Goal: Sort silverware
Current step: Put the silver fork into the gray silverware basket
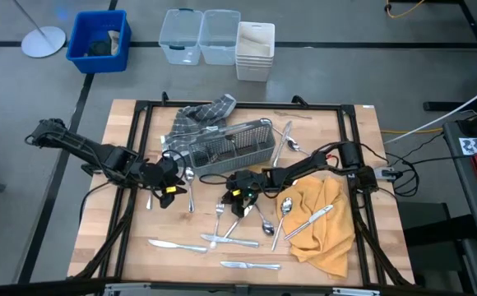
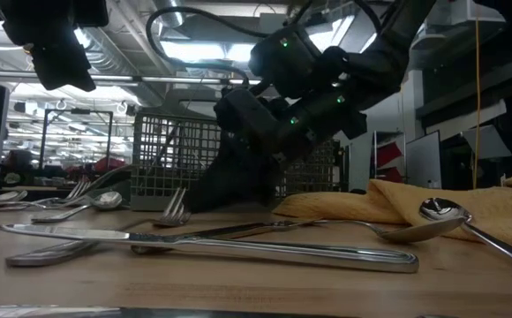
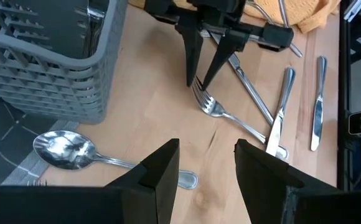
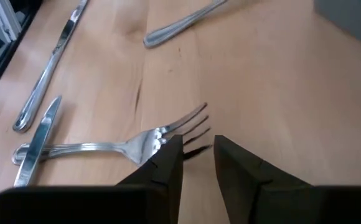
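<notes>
Silverware lies scattered over the wooden table (image 1: 123,238). A fork (image 4: 99,148) lies flat, its tines (image 3: 199,94) toward my right gripper (image 4: 197,158). That gripper slants down over the tine end, open by a narrow gap, a finger on either side of the tines. My left gripper (image 3: 206,163) hovers open, with nothing between its fingers, above a spoon (image 3: 65,149) that lies beside the grey mesh caddy (image 1: 230,148). In the high view my left gripper (image 1: 175,191) is left of the fork (image 1: 219,218) and my right gripper (image 1: 229,203) is at the fork's far end. My right gripper comes at the fork's tine end (image 4: 190,121) slanting down from the table's right and far side. Its two fingers (image 3: 192,62) straddle the tines. Whether they touch the fork I cannot tell. The fork lies flat on the table.
A yellow cloth (image 1: 325,222) with a knife and a spoon on it lies at the right. Knives (image 1: 177,245) and spoons (image 1: 265,222) lie near the front edge. A checked cloth (image 1: 206,115) lies under the caddy's left end. Bins (image 1: 201,37) stand on the floor beyond the table.
</notes>
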### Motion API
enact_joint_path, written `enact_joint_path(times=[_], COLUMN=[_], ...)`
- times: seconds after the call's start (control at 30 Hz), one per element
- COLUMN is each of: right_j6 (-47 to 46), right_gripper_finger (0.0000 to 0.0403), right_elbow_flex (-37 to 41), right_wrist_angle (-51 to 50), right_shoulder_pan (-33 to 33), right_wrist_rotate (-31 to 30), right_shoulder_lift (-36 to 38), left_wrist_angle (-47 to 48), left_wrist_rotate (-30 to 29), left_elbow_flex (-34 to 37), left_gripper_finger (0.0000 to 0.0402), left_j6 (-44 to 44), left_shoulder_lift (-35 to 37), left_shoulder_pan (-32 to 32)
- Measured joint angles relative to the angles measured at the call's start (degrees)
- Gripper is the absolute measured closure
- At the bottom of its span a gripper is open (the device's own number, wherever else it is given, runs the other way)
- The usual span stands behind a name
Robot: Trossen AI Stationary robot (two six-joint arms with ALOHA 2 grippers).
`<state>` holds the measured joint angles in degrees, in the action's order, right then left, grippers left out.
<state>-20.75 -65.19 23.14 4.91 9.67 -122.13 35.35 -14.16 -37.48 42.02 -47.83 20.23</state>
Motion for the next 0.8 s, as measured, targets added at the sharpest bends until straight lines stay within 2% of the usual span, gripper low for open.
enact_joint_path(times=[0.23,0.4,0.57,0.8], right_j6=[0.87,1.46,1.89,5.51], right_gripper_finger=[0.0391,0.0383,0.0397,0.04], right_elbow_flex=[-0.07,-0.07,-0.05,-0.04], right_wrist_angle=[1.83,3.87,4.95,4.93], right_shoulder_pan=[-0.07,-0.07,-0.48,-2.46], right_wrist_rotate=[0.13,0.49,0.55,-0.43], right_shoulder_lift=[0.06,0.13,0.87,5.13], left_wrist_angle=[0.05,0.07,0.21,1.71], left_wrist_rotate=[-0.5,-1.75,-2.54,-3.01], left_elbow_flex=[0.01,0.01,0.01,0.01], left_gripper_finger=[0.0261,0.0261,0.0261,0.0261], left_j6=[0.02,0.0,0.0,0.01], left_shoulder_lift=[0.0,0.0,0.0,0.02], left_shoulder_pan=[0.0,-0.03,-0.03,-0.03])
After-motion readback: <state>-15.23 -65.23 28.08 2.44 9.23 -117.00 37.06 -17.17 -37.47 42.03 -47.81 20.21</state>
